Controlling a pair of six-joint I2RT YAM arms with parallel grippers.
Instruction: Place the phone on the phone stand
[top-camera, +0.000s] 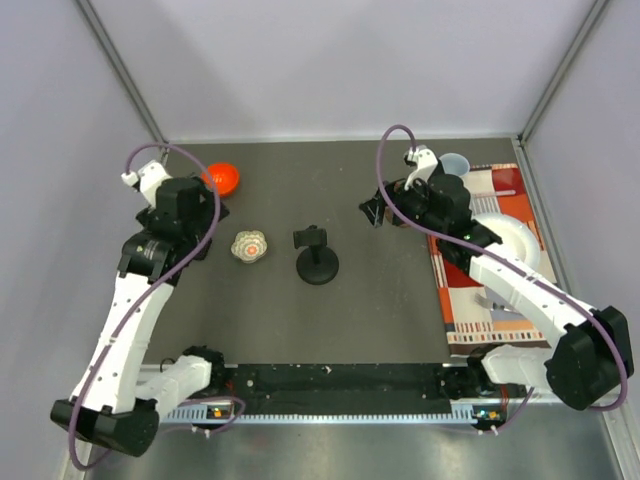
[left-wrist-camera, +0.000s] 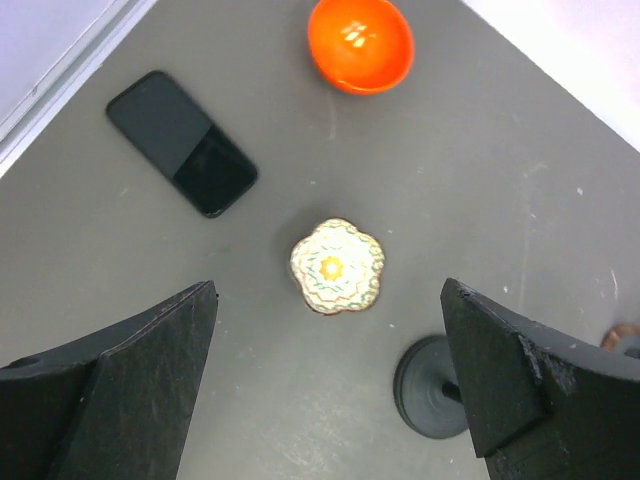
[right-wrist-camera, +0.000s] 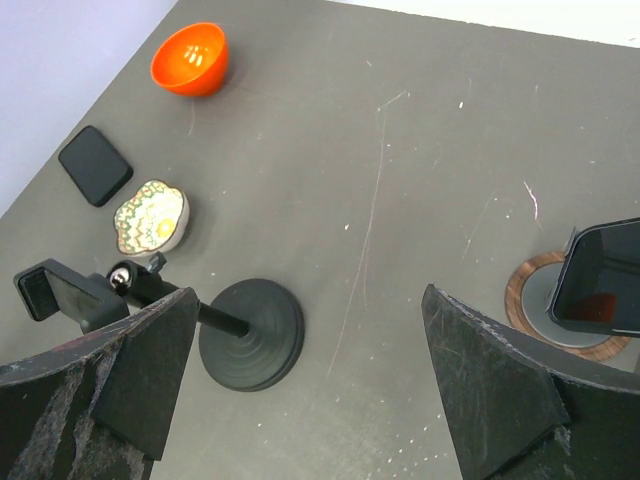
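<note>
The phone (left-wrist-camera: 182, 143) is a glossy black slab lying flat on the dark table near the left wall. It also shows in the right wrist view (right-wrist-camera: 95, 165). In the top view my left arm hides it. The phone stand (top-camera: 318, 262) stands mid-table, with a round black base (right-wrist-camera: 250, 333), a thin stem and a small head (right-wrist-camera: 50, 290). My left gripper (left-wrist-camera: 328, 283) is open and empty above the table, short of the phone, and it also shows in the top view (top-camera: 190, 205). My right gripper (right-wrist-camera: 310, 292) is open and empty, to the right of the stand (top-camera: 385, 208).
An orange bowl (left-wrist-camera: 360, 42) sits at the back left. A small patterned dish (left-wrist-camera: 338, 265) lies between the phone and the stand. A brown-based stand with a grey plate (right-wrist-camera: 590, 290) is beside my right finger. A patterned mat (top-camera: 490, 280) holding a white bowl (top-camera: 515, 240) lies at the right.
</note>
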